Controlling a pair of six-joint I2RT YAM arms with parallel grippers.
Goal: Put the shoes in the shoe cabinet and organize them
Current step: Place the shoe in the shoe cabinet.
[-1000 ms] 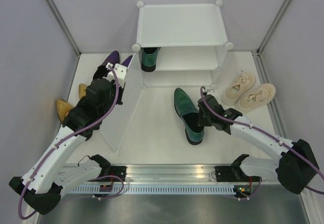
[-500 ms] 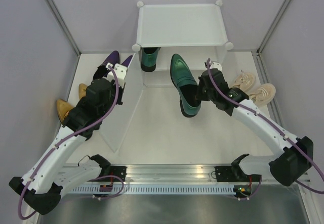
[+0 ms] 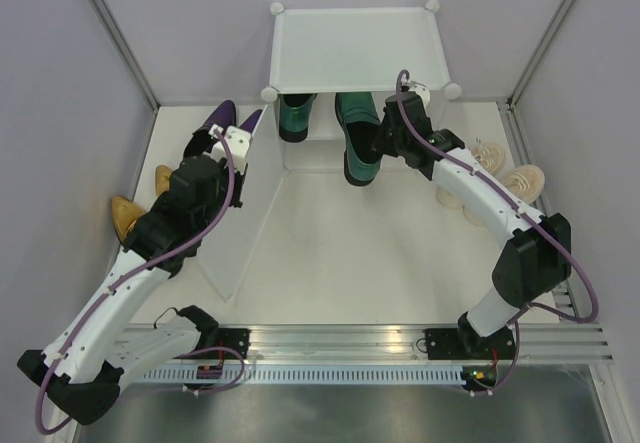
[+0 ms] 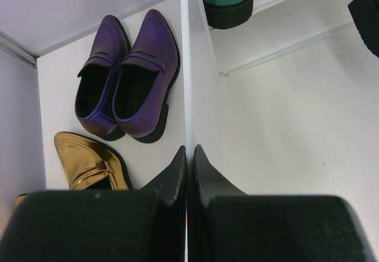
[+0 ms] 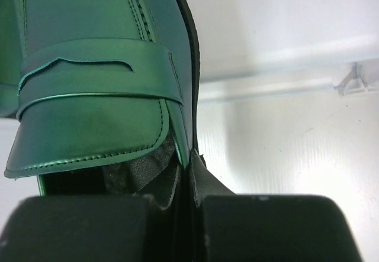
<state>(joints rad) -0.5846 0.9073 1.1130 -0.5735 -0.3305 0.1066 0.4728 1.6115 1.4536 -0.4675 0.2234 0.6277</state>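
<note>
The right gripper (image 5: pixel 188 167) is clamped on the side wall of 1 green loafer (image 3: pixel 358 143), which is toe-first at the mouth of the cabinet's (image 3: pixel 355 48) upper shelf, just beside the other green loafer (image 3: pixel 295 116) inside. The left gripper (image 4: pixel 189 155) is pinched on the edge of the frosted door (image 3: pixel 240 233), which stands swung out. 2 purple shoes (image 4: pixel 127 75) and the gold loafers (image 4: pixel 92 164) lie left of that door, and the beige sneakers (image 3: pixel 495 178) lie right of the cabinet.

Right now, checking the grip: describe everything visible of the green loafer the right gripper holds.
The green loafer is glossy and leather-like, with a stitched penny strap and dark sole. The right gripper is shut on its collar edge. Its toe points under the shoe cabinet's top panel, heel outward, beside its mate; contact with the shelf is unclear.
</note>
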